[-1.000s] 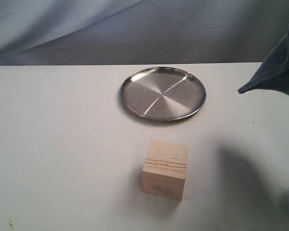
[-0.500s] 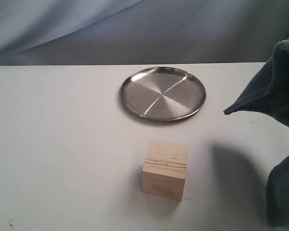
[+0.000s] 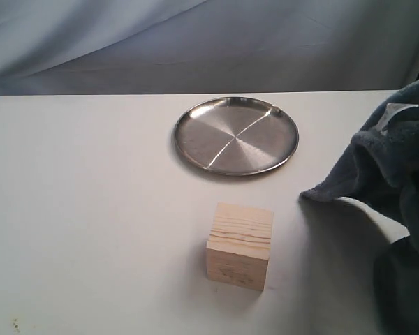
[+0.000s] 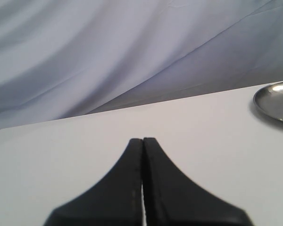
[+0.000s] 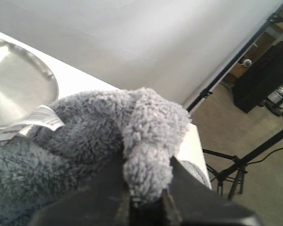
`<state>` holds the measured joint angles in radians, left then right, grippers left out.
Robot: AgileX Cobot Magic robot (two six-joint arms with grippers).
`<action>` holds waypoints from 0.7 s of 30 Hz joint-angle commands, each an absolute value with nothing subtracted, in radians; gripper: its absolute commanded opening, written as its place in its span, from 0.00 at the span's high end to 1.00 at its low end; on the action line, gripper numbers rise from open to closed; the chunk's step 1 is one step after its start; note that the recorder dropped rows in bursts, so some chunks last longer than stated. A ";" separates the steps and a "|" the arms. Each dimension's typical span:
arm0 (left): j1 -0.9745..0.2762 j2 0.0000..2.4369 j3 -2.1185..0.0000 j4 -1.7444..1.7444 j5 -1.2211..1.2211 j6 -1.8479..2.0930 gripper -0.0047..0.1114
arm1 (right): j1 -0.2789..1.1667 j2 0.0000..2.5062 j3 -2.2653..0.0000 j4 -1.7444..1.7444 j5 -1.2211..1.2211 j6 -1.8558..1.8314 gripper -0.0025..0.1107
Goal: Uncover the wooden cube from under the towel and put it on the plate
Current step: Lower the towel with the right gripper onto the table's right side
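Cube (image 3: pixel 239 246) sits bare on the worktop (image 3: pixel 91 209), near of the plate (image 3: pixel 235 135) and left of the towel (image 3: pixel 391 160), which the right end effector (image 5: pixel 144 197) pinches. Left end effector (image 4: pixel 143 155), closed and empty, seems freer to fetch it.

Shiny brushed-steel plate (image 3: pixel 235 135) with fine radial streaks. Pale wooden cube (image 3: pixel 240 244), bare and matt, dark grain lines on top. Fluffy blue-grey fleece towel (image 3: pixel 398 160) with a smooth white label (image 3: pixel 393 112). Smooth matt white table (image 3: pixel 91 209). Matt black left tool (image 4: pixel 142 141).
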<state>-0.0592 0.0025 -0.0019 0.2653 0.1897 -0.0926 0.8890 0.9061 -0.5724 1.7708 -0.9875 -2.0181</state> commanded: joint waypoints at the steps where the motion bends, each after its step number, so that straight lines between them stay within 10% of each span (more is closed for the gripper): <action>1: -0.058 0.000 0.000 0.256 0.187 -0.095 0.96 | 0.886 0.904 -0.522 1.744 -0.949 -1.963 0.98; 21: -0.058 0.000 0.000 0.256 0.187 -0.095 0.96 | 0.886 1.198 -0.433 1.744 -0.859 -1.727 0.98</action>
